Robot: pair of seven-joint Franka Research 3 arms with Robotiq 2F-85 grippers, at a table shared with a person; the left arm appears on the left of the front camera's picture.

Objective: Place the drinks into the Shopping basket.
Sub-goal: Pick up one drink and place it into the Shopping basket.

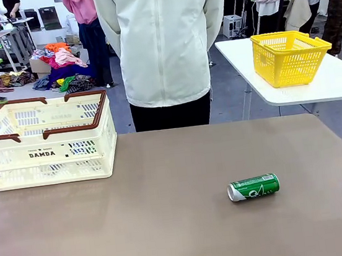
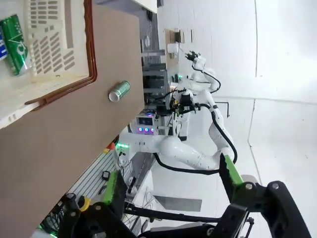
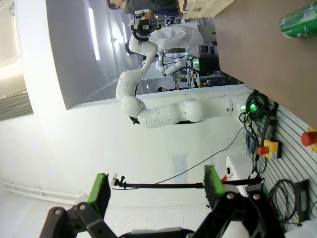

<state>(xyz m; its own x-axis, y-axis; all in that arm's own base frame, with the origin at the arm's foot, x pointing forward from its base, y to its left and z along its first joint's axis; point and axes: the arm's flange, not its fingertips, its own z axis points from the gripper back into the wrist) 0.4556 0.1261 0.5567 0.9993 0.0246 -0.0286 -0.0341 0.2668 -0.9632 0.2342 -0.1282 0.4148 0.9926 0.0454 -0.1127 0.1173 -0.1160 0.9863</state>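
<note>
The can (image 1: 253, 187) lay on its side on the table (image 1: 140, 231), right of centre, well apart from the basket (image 1: 43, 154) at far left. Being round, it could roll away if a finger nudged it off-centre. The left gripper (image 2: 173, 198) and right gripper (image 3: 157, 193) stood open, empty, aimed roughly level across the room.

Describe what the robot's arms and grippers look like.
Both arms are glossy white with rounded joints: the right arm, the left arm. The left gripper and right gripper are black and angular, each with two fingers faced in bright green pads. A green light glows by the left arm's base.
</note>
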